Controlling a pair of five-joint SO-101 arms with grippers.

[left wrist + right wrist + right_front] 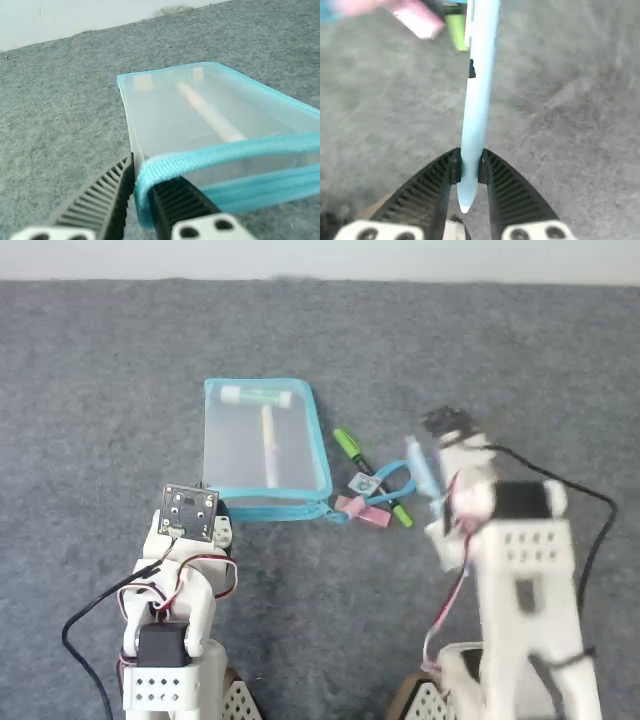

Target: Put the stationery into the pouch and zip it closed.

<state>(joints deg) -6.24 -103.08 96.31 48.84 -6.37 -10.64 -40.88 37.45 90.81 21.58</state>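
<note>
A clear pouch (262,445) with a teal zipper edge lies on the grey carpet, a white pen (269,445) inside it. My left gripper (142,192) is shut on the pouch's near teal corner (165,167); it shows in the high view at the pouch's front left corner (218,512). My right gripper (469,172) is shut on a light blue pen (479,95), held above the carpet to the right of the pouch (423,470). A green highlighter (370,473) and a pink eraser (362,510) lie beside the pouch's right side.
A small clip with a blue loop (378,483) lies among the loose items. Grey carpet (120,390) spreads on all sides, with a pale wall strip along the far edge. Black cables run from the cameras near both grippers.
</note>
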